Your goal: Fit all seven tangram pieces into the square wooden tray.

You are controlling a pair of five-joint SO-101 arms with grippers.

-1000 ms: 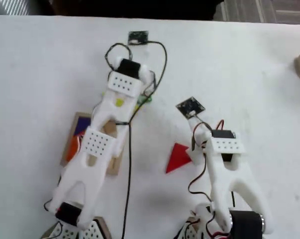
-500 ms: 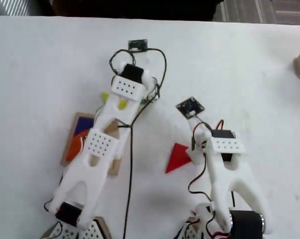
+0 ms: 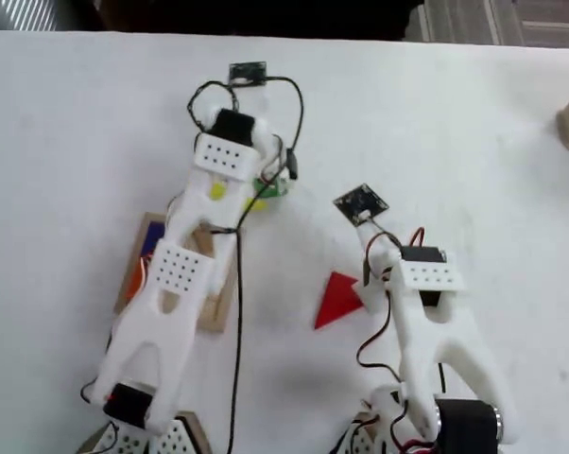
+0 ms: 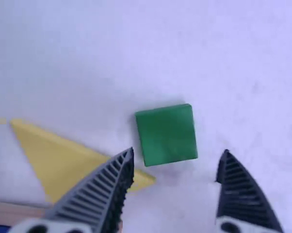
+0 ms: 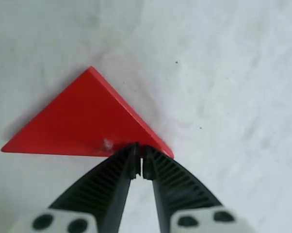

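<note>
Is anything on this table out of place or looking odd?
Nothing looks broken or spilled. Three pieces lie loose on the table outside the wooden tray: a red triangle at the shut right tool, and a green square and yellow triangle by the open left tool.

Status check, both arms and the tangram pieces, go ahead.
Left gripper open over green square. Right gripper shut at red triangle edge, not holding. Yellow triangle beside the square; tray partly filled.
</note>
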